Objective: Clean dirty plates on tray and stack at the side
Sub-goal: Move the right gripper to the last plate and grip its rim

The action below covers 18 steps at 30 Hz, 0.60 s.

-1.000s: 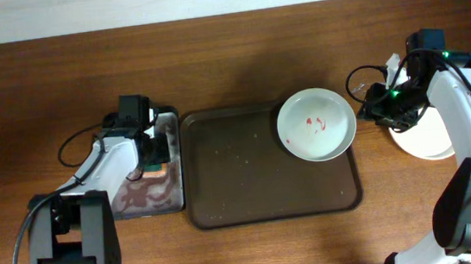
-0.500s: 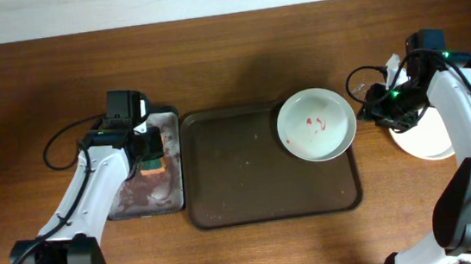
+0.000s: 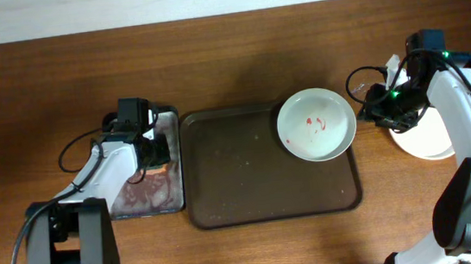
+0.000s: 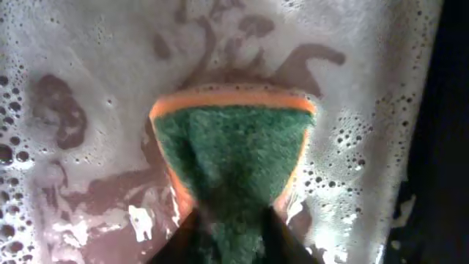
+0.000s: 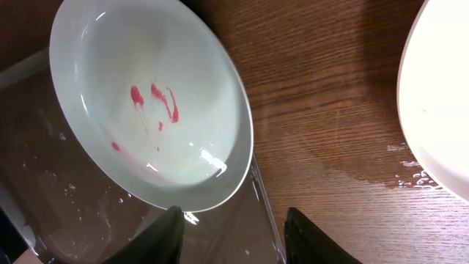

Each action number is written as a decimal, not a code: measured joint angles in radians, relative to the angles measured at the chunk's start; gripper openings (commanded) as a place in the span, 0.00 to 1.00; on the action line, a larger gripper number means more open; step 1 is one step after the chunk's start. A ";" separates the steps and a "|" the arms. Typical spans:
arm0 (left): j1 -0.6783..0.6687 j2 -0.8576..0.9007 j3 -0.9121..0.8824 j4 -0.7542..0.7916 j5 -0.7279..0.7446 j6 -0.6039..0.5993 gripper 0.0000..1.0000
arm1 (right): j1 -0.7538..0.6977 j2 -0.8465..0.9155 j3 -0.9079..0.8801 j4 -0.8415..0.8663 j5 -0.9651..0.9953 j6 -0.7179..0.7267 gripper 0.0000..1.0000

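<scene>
A white plate (image 3: 316,124) with red smears lies on the right end of the dark brown tray (image 3: 249,183); it also shows in the right wrist view (image 5: 146,103). A clean white plate (image 3: 427,138) lies on the table to the right, also in the right wrist view (image 5: 440,95). My left gripper (image 3: 156,157) is shut on a green and orange sponge (image 4: 231,158), pressed into the soapy water of the small basin (image 3: 143,202). My right gripper (image 5: 234,235) is open and empty, over the tray's right edge between the two plates.
The soapy basin (image 4: 80,88) stands right against the tray's left edge. Cables (image 3: 361,81) loop near the right arm. Bare wooden table (image 3: 237,54) lies behind and in front of the tray.
My left gripper let go of the sponge and rose without it, then came back down into the soapy water. The right arm has not moved.
</scene>
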 measured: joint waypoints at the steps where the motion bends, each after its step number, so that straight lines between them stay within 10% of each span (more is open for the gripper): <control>1: 0.000 0.001 0.000 0.000 0.000 -0.004 0.00 | 0.000 0.000 0.000 0.000 0.000 0.000 0.45; 18: 0.000 0.001 0.000 -0.036 0.003 -0.007 0.00 | 0.011 0.027 0.000 0.094 0.145 -0.053 0.41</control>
